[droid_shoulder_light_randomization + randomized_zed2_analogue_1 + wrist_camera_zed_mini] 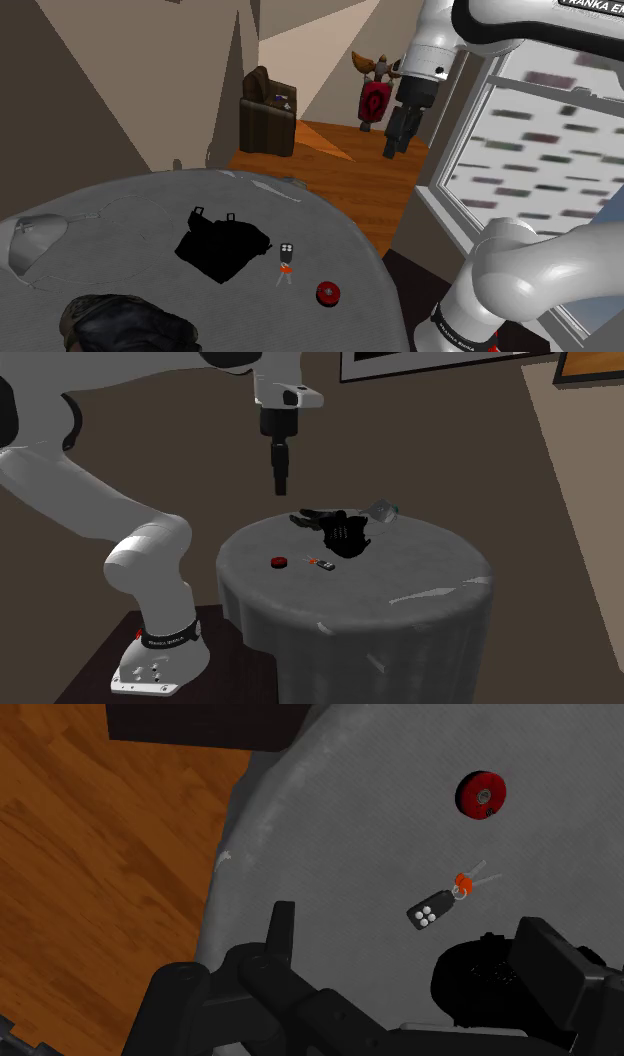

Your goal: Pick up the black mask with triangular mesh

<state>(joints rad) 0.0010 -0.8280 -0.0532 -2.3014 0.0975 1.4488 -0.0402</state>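
Note:
The black mask [222, 246] lies flat on the round grey table [120, 205], near its middle. It also shows across the table [345, 535] and partly behind one finger in the wrist view [478, 986]. My gripper [391, 148] hangs high in the air above the table's rim, well apart from the mask. Seen from the second exterior view, the gripper [281, 489] points straight down above the table's rim. Through the wrist camera the gripper [415, 949] is open, its fingers [283, 929] apart with nothing between them.
A small key fob with an orange tag [287, 256] and a red disc [329, 292] lie beside the mask. A camouflage-patterned bundle [120, 322] and a pale clear object [35, 242] sit toward the shoulder view's left. A brown armchair [266, 110] stands on the floor beyond.

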